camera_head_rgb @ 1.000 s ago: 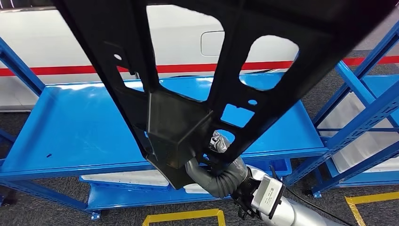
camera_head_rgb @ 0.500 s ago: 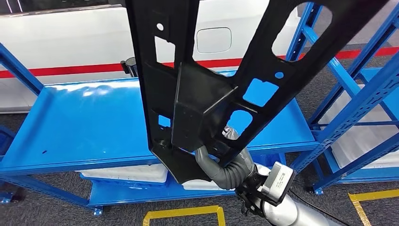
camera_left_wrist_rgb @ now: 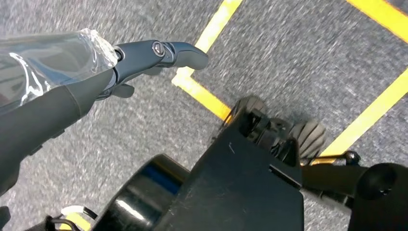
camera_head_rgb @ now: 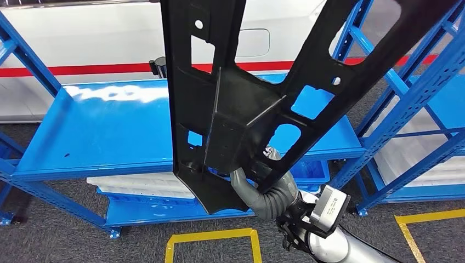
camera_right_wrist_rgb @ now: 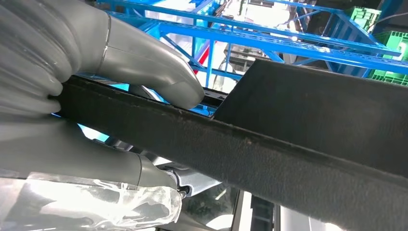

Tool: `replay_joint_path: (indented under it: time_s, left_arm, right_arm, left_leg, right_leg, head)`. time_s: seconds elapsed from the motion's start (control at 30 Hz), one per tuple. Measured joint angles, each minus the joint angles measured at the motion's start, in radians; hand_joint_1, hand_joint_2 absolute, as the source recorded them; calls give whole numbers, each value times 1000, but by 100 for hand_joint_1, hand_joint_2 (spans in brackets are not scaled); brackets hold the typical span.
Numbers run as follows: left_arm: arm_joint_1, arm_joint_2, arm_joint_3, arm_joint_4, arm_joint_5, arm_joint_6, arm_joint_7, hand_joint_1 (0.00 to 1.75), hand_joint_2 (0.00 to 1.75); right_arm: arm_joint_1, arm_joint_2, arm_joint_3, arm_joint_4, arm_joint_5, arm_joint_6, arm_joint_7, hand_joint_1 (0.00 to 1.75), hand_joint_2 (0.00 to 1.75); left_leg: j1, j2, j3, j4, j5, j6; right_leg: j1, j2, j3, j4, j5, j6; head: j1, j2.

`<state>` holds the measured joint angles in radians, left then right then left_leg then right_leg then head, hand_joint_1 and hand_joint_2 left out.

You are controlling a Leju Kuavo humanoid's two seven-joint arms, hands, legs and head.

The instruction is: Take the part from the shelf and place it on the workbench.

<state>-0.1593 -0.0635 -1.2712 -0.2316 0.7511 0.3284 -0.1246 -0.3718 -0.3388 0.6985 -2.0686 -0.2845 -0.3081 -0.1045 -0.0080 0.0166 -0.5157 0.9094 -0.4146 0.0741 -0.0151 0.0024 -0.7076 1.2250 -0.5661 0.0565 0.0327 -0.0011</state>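
Note:
A large black frame-like part [camera_head_rgb: 236,109] with several cut-outs stands nearly upright close before the head view, covering much of the blue shelf [camera_head_rgb: 109,137] behind it. My right hand [camera_head_rgb: 268,189] grips the part's lower edge from below. In the right wrist view the grey thumb [camera_right_wrist_rgb: 144,62] and fingers clamp the part's rough black edge [camera_right_wrist_rgb: 288,159]. My left hand [camera_left_wrist_rgb: 96,72] hangs over the grey carpet with fingers stretched out and nothing in it.
The blue shelf's top board is bare; white trays [camera_head_rgb: 142,183] lie on its lower level. A second blue rack [camera_head_rgb: 417,109] stands to the right. Yellow floor lines [camera_head_rgb: 211,238] mark the carpet in front. A white car with a red band in front of it is behind.
The part has swung more upright and shifted to the right in the head view, my right hand moving with it. The whole scene has shifted slightly, so the camera moved too.

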Motion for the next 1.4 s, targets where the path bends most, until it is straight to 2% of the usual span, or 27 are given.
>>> replay_joint_path:
  time_s: [0.03,0.07,0.13,0.2,0.27,0.33,0.37,0.47,0.5,0.53,0.57,0.63,0.7,0.73,0.77,0.83,0.87,0.9,0.97,1.0,1.03,1.1,1.17,1.23,1.27,1.33,1.4]
  left_arm:
    - [0,0,0,0,0,0,0,0,175]
    - [-1,0,0,0,0,0,0,0,175]
    - [-3,0,1,0,0,0,-1,0,175]
    - [-5,-1,1,0,0,0,-2,0,175]
    - [-7,-1,2,0,0,0,-2,0,175]
    - [-6,-1,2,0,0,0,-2,0,175]
    - [-6,-1,2,0,1,0,-2,0,175]
    - [-9,-1,3,0,2,0,-2,0,175]
    - [-10,-1,4,0,2,0,-2,0,175]
    - [-11,-1,4,0,2,0,-2,0,175]
    - [-11,-1,5,0,2,0,-2,0,175]
    - [-9,-1,5,0,1,-1,-2,0,175]
    - [-8,0,5,0,-1,-2,-2,0,175]
    - [-8,1,5,0,-2,-2,-2,0,175]
    - [-8,1,5,0,-3,-2,-2,0,175]
    - [-6,1,5,1,-4,-2,-1,0,175]
    - [-5,0,5,1,-4,-3,-1,0,175]
    - [-4,0,5,1,-5,-3,-1,0,175]
    - [-3,0,5,1,-5,-4,0,0,175]
    - [-3,-1,5,1,-6,-4,0,0,175]
    - [-2,-1,5,1,-6,-4,0,0,175]
    - [-2,-1,5,1,-6,-4,0,0,175]
    - [-5,-1,5,1,-6,-5,0,0,175]
    - [-8,-1,5,1,-7,-5,0,0,175]
    - [-9,-1,5,1,-7,-5,0,0,175]
    - [-9,-1,5,1,-7,-5,0,0,175]
    - [-9,0,6,1,-6,-5,-1,0,175]
  right_arm:
    - [0,0,0,0,0,-1,0,175,175]
    - [1,0,0,0,1,-2,-1,175,175]
    - [0,0,-1,0,1,-4,-1,175,175]
    - [-3,0,-2,0,2,-6,-2,175,175]
    - [-4,1,-2,0,4,-7,-3,175,175]
    - [-4,1,-2,0,6,-9,-4,175,175]
    - [-4,1,-2,0,8,-9,-4,175,175]
    - [-4,1,-2,1,11,-10,-4,175,175]
    - [-4,1,-2,1,12,-10,-4,175,175]
    - [-4,1,-2,1,12,-10,-3,175,175]
    - [-3,1,-2,1,12,-10,-3,175,175]
    - [-3,1,-2,1,12,-10,-4,175,175]
    - [-4,1,-2,1,11,-11,-4,175,175]
    - [-4,1,-2,1,10,-12,-4,175,175]
    - [-5,1,-2,1,8,-13,-4,175,175]
    - [-5,1,-3,1,3,-14,-5,175,175]
    - [-5,1,-4,1,1,-14,-5,175,175]
    - [-4,0,-5,1,0,-14,-5,175,175]
    - [-3,0,-7,1,-4,-14,-5,175,175]
    - [-2,0,-8,1,-5,-14,-4,175,175]
    - [-2,0,-8,1,-6,-14,-4,175,175]
    - [-2,0,-8,1,-7,-14,-4,175,175]
    - [-3,0,-8,1,-7,-14,-4,175,175]
    - [-5,0,-9,1,-8,-14,-5,175,175]
    - [-6,0,-10,1,-8,-14,-5,175,175]
    - [-5,0,-11,1,-9,-14,-6,175,175]
    - [-5,0,-11,1,-9,-14,-7,175,175]
  left_leg:
    - [0,2,-13,2,9,-1]
    - [0,3,-25,4,17,-2]
    - [1,2,-48,13,30,-8]
    - [-1,1,-65,27,40,-17]
    - [-4,0,-74,35,51,-27]
    - [-1,-1,-83,45,47,-39]
    - [2,-3,-93,68,21,-46]
    - [8,-7,-143,242,-120,-63]
    - [9,-7,-154,306,-148,-65]
    - [9,-7,-154,347,-153,-65]
    - [8,-8,-136,349,-134,-61]
    - [5,-10,-57,250,-75,-46]
    - [-2,-16,45,86,-61,-24]
    - [-7,-19,78,26,-66,-16]
    - [-10,-20,92,-6,-72,-11]
    - [-12,-14,80,-20,-53,-6]
    - [-10,-10,69,-25,-39,-1]
    - [-8,-3,56,-28,-25,4]
    - [-6,10,30,-28,-4,9]
    - [-6,17,18,-25,4,10]
    - [-6,25,4,-22,13,10]
    - [-5,38,-27,-11,29,6]
    - [-6,45,-56,9,41,-1]
    - [-9,48,-75,30,49,-9]
    - [-11,49,-81,36,55,-13]
    - [-8,49,-91,43,64,-23]
    - [-1,28,-113,87,11,-38]
  right_leg:
    - [0,0,4,37,2,2]
    - [0,0,25,38,25,3]
    - [-2,-2,122,-73,76,4]
    - [1,-2,229,-228,73,1]
    - [5,-1,265,-293,54,-8]
    - [3,-2,252,-292,62,-24]
    - [2,-3,243,-292,70,-33]
    - [3,-5,209,-291,100,-48]
    - [5,-5,196,-290,110,-49]
    - [8,-4,183,-290,120,-50]
    - [10,-3,170,-289,129,-50]
    - [16,0,149,-289,147,-49]
    - [21,1,134,-289,163,-45]
    - [20,1,129,-290,172,-41]
    - [17,1,124,-290,181,-35]
    - [13,4,111,-293,194,-23]
    - [13,5,99,-282,179,-18]
    - [12,6,83,-251,142,-13]
    - [8,5,45,-129,35,-5]
    - [5,5,30,-56,-1,0]
    - [4,4,24,0,-9,4]
    - [0,1,57,16,41,11]
    - [-3,-14,161,-109,85,15]
    - [-1,-28,262,-256,64,10]
    - [1,-30,285,-295,50,3]
    - [1,-29,275,-302,53,-15]
    - [-1,-28,252,-300,74,-32]
  head:
    - [0,0]
    - [0,0]
    - [0,0]
    - [1,0]
    - [1,0]
    - [1,0]
    - [0,0]
    - [-1,0]
    - [-1,0]
    - [-1,0]
    - [-1,0]
    - [-1,0]
    - [0,0]
    - [0,0]
    - [0,0]
    - [0,0]
    - [0,0]
    - [1,0]
    - [4,0]
    - [4,0]
    - [4,0]
    - [4,0]
    - [5,0]
    - [6,0]
    - [6,0]
    - [6,0]
    - [6,0]
